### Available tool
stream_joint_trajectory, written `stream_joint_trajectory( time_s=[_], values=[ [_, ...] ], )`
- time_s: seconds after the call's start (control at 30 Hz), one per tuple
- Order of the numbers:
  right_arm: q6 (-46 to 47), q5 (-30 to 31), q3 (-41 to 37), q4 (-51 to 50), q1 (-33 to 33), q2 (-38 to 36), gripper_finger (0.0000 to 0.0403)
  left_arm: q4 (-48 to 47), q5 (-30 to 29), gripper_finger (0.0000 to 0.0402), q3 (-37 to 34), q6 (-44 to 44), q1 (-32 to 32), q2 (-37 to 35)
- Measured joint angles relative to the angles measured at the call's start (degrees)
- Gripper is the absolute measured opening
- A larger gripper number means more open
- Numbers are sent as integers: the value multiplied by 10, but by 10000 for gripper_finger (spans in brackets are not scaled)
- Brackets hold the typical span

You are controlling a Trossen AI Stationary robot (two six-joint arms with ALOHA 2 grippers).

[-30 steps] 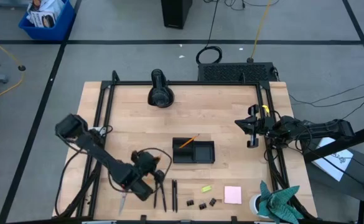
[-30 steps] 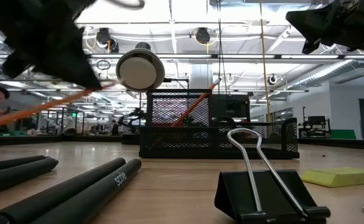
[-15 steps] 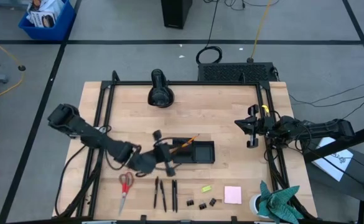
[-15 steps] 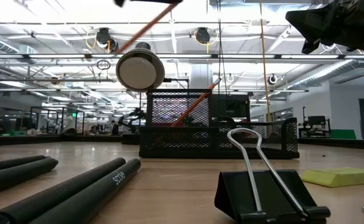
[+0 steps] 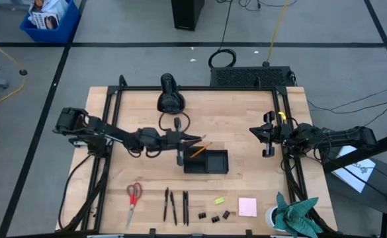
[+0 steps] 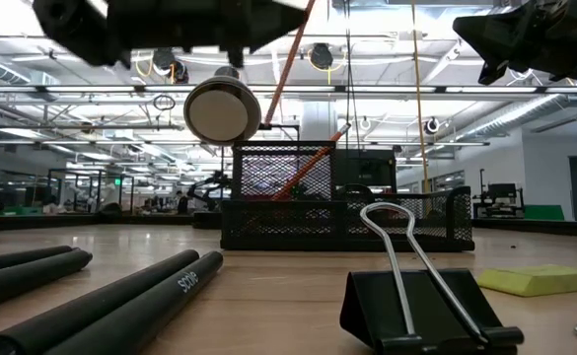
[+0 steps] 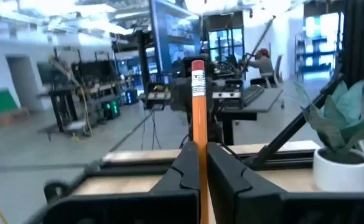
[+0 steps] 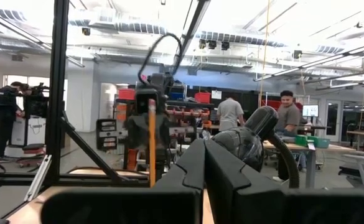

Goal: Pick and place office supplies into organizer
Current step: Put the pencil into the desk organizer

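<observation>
My left gripper [image 5: 182, 141] hovers by the far left corner of the black organizer [image 5: 214, 162] and is shut on an orange pencil [image 7: 198, 106]. In the low view that pencil [image 6: 288, 54] slants steeply above the organizer [image 6: 406, 212]. A second orange pencil [image 5: 200, 150] leans in the organizer's left compartment. Red-handled scissors [image 5: 133, 197], black pens [image 5: 171, 205], binder clips [image 5: 214, 216], a yellow-green piece [image 5: 219, 199] and a pink pad [image 5: 247, 207] lie along the near edge. My right gripper [image 5: 267, 136] waits shut by the right frame. My left gripper pinches the pencil's shaft [image 7: 198, 146] between its two fingers. The fingers reach in level from the table's left and lie across the pencil. The pencil stands nearly upright, lifted clear, with its eraser end [image 7: 197, 66] above the fingers.
A black rounded device [image 5: 171, 96] sits far from the organizer, near the left gripper. A teal cloth plant in a white pot [image 5: 292, 213] stands at the near right corner. Black frame rails [image 5: 111, 125] run along both sides. Bare wood lies between organizer and right gripper.
The left arm has swung from the near left, by the scissors and pens, toward the far edge and right, up to the organizer's far left corner. It carries the pencil along, and the pencil has turned from nearly level to steeply upright. The right arm has kept still.
</observation>
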Motion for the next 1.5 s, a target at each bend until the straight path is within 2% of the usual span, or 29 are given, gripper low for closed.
stream_joint_trajectory(
  time_s=[0.13, 0.4, 0.67, 0.93, 1.17, 1.5],
  values=[
    [-13, 0, 0, 0, 0, 0, 0, 16, -5, 22, -10, -41, 5, 24],
    [-11, 1, 0, 21, 0, 7, 0, 24, -2, 7, 33, -59, 11, 108],
    [-17, 4, 0, 20, 0, 15, 0, 29, -3, 25, 32, -100, 17, 160],
    [-26, 4, 0, 19, 0, 24, 0, 16, -11, 6, 33, -120, 15, 177],
    [-26, 4, 0, 20, 0, 24, 0, -15, -25, 35, 33, -150, 17, 177],
    [-25, 4, 0, 20, 0, 24, 0, -29, -25, 41, 33, -173, 16, 176]
  ],
)
